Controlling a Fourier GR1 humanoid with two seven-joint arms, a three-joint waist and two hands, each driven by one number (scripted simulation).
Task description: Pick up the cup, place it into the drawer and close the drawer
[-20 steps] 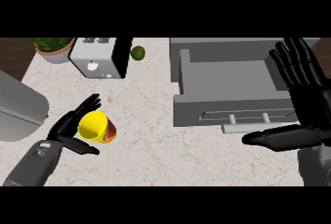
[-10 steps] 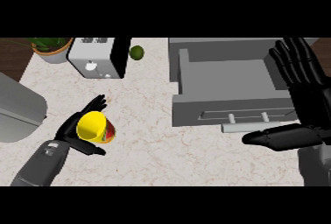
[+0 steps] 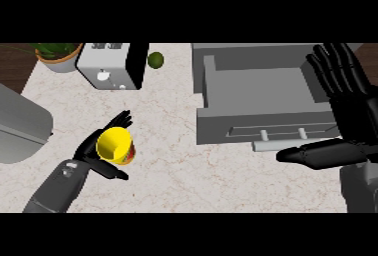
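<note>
Though cupped, cup (image 3: pixel 116 145) against left robot hand (image 3: pixel 92 152)

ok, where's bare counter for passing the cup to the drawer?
Bare counter between the cup in the left hand and the open drawer, and along the near edge. Crowded at the far left: toaster, potted plant. The right hand stands by the drawer.

Each forearm is an angular grey housing. The left robot hand (image 3: pixel 94 150) and right robot hand (image 3: pixel 347 107) are matte black, with segmented fingers and a thick thumb.
</note>
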